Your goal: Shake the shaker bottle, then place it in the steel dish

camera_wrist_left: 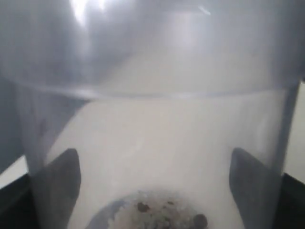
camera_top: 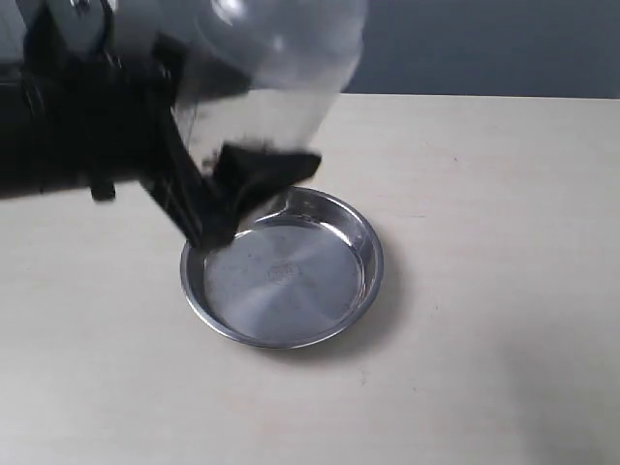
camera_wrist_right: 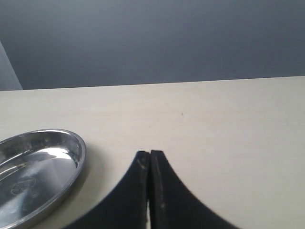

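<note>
The shaker bottle [camera_top: 276, 73] is in the air, blurred, over the far left rim of the steel dish [camera_top: 291, 291]. My left gripper [camera_top: 242, 194] is shut on the bottle, with its dark fingers on either side of the clear wall. In the left wrist view the bottle [camera_wrist_left: 152, 119] fills the frame, held between both fingers [camera_wrist_left: 59, 183], and a few brown granules [camera_wrist_left: 167, 217] show inside it. The dish [camera_wrist_right: 38, 167] holds nothing and rests flat on the table. My right gripper [camera_wrist_right: 150, 155] is shut on nothing, low over the table to the right of the dish.
The pale wooden table [camera_top: 504, 291] spreads bare to the right of and in front of the dish. A dark grey wall [camera_top: 484, 44] rises behind the table's far edge. The left arm's black body [camera_top: 68, 126] covers the upper left of the exterior view.
</note>
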Robot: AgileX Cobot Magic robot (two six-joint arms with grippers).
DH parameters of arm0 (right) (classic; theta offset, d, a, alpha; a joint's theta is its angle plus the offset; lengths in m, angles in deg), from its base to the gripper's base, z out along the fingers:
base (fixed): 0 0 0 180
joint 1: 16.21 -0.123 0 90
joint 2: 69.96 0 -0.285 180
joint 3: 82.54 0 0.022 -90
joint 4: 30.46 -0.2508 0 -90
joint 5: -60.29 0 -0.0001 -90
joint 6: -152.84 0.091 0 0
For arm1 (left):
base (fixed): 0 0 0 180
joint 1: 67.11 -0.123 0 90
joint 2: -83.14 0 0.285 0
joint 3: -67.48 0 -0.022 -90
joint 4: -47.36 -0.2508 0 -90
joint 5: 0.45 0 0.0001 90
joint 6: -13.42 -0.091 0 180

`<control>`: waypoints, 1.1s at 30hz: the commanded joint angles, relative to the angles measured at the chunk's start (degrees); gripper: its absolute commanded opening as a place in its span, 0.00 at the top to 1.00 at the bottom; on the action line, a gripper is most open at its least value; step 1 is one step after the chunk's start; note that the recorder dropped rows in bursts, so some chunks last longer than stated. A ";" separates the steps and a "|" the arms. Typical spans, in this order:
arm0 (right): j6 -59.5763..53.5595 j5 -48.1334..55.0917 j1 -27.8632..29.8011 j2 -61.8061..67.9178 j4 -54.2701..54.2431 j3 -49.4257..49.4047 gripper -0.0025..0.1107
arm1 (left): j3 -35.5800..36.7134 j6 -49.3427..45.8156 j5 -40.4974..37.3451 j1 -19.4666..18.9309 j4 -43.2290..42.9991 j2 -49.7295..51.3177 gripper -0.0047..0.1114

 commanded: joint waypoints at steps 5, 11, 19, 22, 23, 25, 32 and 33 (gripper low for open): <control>0.00 -0.71 0.24 -0.25 -0.22 -0.07 0.99 | -1.49 35.32 -10.23 -0.03 2.28 1.93 0.96; 0.00 -0.71 0.24 -0.25 -0.22 -0.07 0.99 | -0.28 43.06 -27.67 -1.45 1.33 8.56 0.96; 0.00 -0.81 0.24 -0.25 -0.22 -0.07 0.99 | 2.10 41.09 -23.84 -12.08 -0.26 12.68 0.96; 0.00 -0.71 0.24 -0.25 -0.22 -0.07 0.99 | 1.18 35.83 -13.42 -13.00 -3.86 10.22 0.96; 0.00 -0.71 0.24 -0.25 -0.22 -0.07 0.99 | 0.58 33.78 -11.07 -13.00 -5.91 9.24 0.96; 0.00 -0.71 0.24 -0.25 -0.22 -0.07 0.99 | -0.85 30.76 -9.43 -13.00 -9.87 7.21 0.96; 0.00 -0.71 0.24 -0.25 -0.22 -0.07 0.99 | -6.60 29.75 6.55 -4.53 -35.63 -1.23 0.96; 0.00 -0.71 0.24 -0.25 -0.22 -0.07 0.99 | -6.60 31.43 7.91 -2.57 -40.93 -1.69 0.96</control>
